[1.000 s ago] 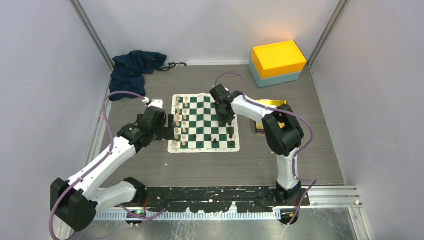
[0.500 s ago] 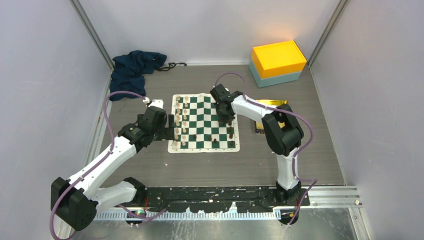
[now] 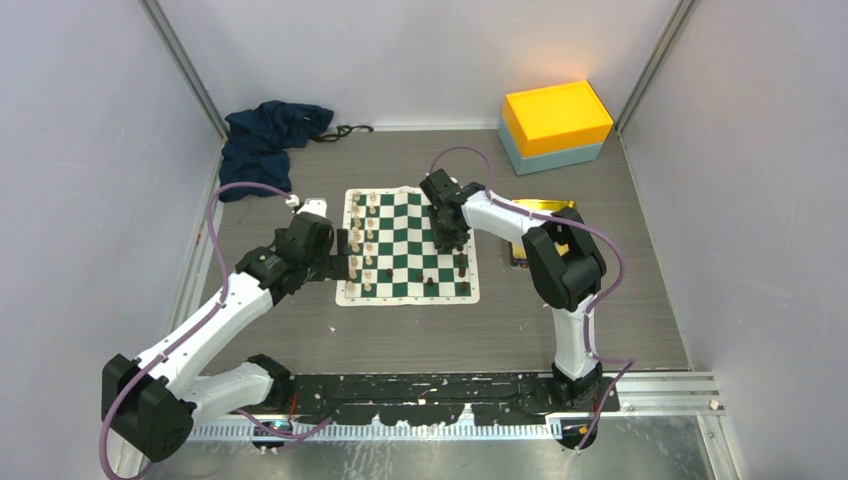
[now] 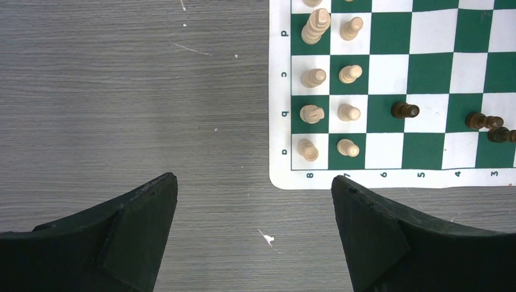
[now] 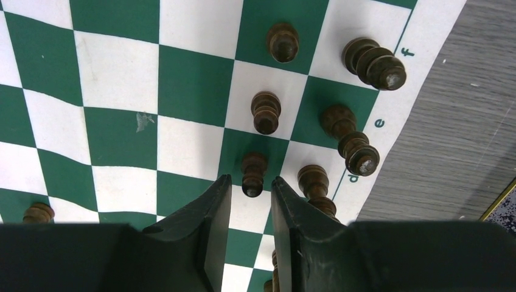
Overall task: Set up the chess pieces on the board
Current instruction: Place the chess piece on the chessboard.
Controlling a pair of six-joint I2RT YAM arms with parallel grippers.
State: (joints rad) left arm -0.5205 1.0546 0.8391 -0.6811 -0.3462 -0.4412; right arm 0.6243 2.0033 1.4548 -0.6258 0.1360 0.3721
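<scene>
Your R gripper (image 5: 251, 178) has its fingers nearly together round the head of a dark pawn (image 5: 254, 165); can't tell if they pinch it. It's tight at 3 o'clock, where another dark piece (image 5: 313, 177) stands just beside the finger, w/ a tall dark piece (image 5: 356, 152) at 2. You get open squares from 9 to 11. The board (image 5: 122, 73) edge runs thru 2–3, marked "e" & "f", w/ grey tabletop (image 5: 438, 121) beyond.

Your L gripper (image 4: 254, 179) is spread wide over the tabletop. The board corner is at 1 o'clock, its border reading 8 to 3 & a–d. Cream pieces (image 4: 348, 111) stand on ranks 8 & 7.
</scene>
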